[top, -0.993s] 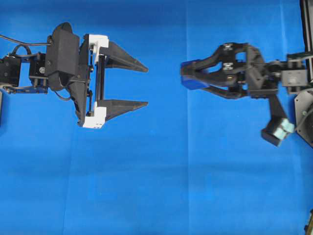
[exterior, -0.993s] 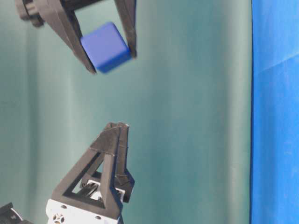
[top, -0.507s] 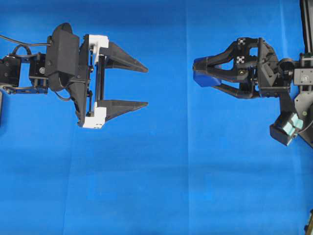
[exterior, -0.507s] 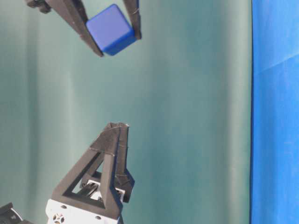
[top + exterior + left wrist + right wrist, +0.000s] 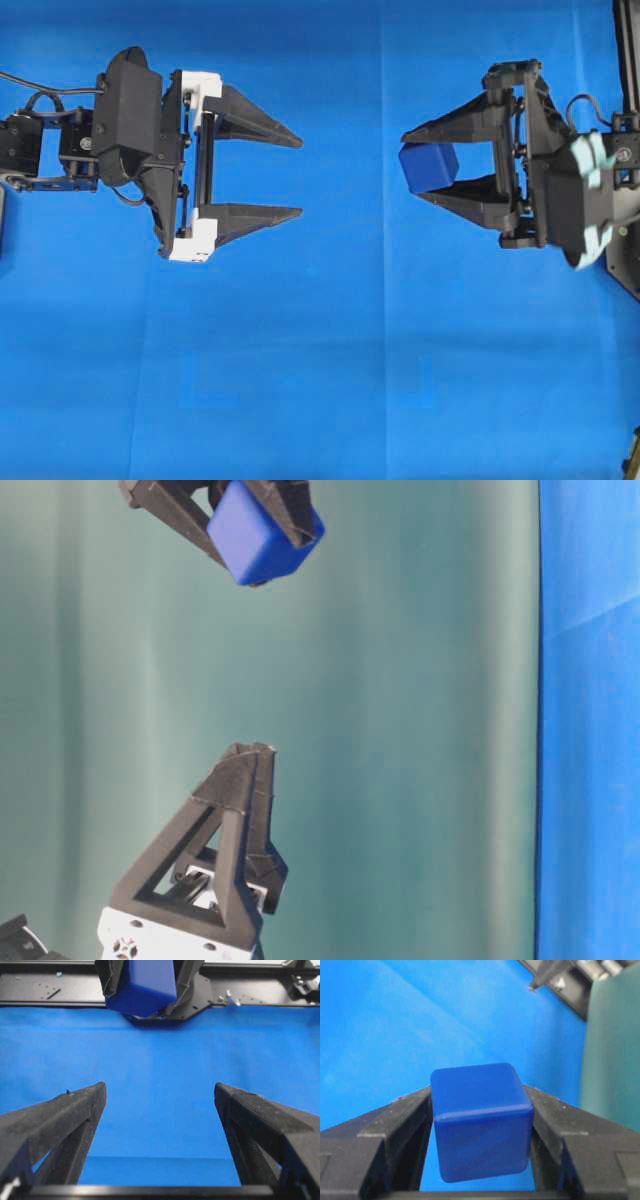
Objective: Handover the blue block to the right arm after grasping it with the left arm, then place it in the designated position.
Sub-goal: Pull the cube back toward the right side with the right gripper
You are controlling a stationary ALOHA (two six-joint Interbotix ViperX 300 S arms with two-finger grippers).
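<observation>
You can see that the right arm's black gripper with mint-green parts (image 5: 428, 166) has pulled back toward the right edge of the bright blue cloth (image 5: 320, 380) during the last second, and its wrist has rolled, so the green body now faces the overhead camera. The small dark-blue cube with rounded edges (image 5: 429, 167) went with it. The gap to the left arm's black gripper with white plastic parts (image 5: 300, 176) is now wider than before. I judge that the handover is finished and only the placing remains.

The cube is pinched between the two pointed fingers of the right gripper, near their tips, and it hangs in the air above the right half of the cloth, touching nothing else. In the right wrist view one finger presses on each side face of the cube (image 5: 480, 1127).

The left gripper has not moved. Its jaws stand wide apart and hold nothing; it points level toward the right arm, over the left part of the cloth.

The pictures show no mark for the designated position, so you cannot tell where it is.
</observation>
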